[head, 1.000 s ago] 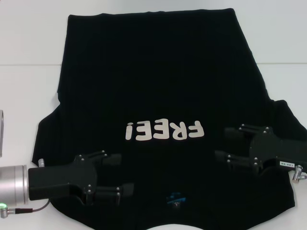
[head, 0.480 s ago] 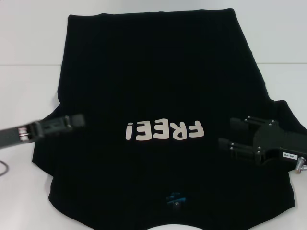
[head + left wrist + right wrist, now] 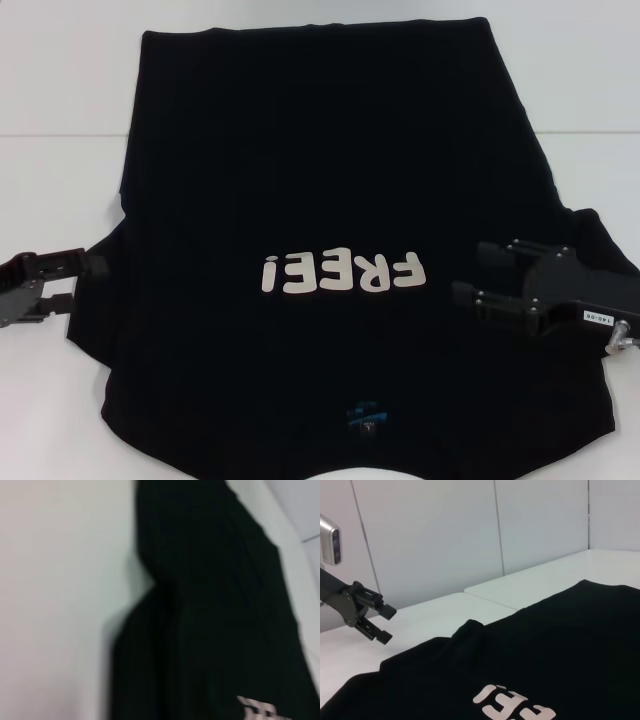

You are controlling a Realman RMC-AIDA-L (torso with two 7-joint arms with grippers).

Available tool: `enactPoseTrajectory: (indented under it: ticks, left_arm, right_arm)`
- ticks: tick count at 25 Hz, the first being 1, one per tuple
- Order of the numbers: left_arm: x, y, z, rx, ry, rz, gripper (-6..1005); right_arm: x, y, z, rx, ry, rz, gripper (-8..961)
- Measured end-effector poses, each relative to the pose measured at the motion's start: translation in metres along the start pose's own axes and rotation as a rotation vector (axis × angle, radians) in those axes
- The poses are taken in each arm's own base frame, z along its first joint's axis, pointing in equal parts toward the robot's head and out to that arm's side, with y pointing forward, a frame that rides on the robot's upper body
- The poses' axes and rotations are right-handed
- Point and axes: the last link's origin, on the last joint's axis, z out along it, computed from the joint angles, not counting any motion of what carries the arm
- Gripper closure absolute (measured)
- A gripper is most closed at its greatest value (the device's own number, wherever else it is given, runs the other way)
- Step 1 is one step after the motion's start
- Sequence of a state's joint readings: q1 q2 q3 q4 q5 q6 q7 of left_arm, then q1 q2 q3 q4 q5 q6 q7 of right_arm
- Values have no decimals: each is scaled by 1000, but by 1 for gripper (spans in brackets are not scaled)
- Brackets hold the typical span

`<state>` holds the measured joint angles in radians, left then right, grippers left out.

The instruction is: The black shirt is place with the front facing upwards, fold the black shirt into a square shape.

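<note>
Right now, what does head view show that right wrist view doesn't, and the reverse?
Only the head view shows the right hand, open above the black shirt at its right sleeve, the small teal neck label, and the shirt's whole outline. Only the right wrist view shows the wall panels behind the table. Both show the shirt lying flat, its white "FREE!" lettering, and the left hand, open beside the left sleeve.

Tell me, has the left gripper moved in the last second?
Yes. The left gripper has swung out to the robot's left, off the black shirt; it now sits open at the sleeve edge, well away from the FREE! lettering.
</note>
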<state>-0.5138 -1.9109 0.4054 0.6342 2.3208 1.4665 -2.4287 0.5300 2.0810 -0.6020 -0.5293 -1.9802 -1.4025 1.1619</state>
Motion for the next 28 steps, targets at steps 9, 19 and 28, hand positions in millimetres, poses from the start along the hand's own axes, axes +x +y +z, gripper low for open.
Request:
enactPoseTrajectory:
  ticks: [9, 19, 28]
  left_arm:
    - [6, -7, 14, 105, 5, 16, 80]
    - [5, -17, 16, 162, 11, 20, 79]
    - [1, -17, 21, 152, -4, 13, 79]
  right_arm:
    - [-1, 0, 2, -1, 3, -4, 213]
    - [-2, 1, 4, -10, -1, -3, 213]
    - [-2, 2, 4, -12, -2, 0, 213]
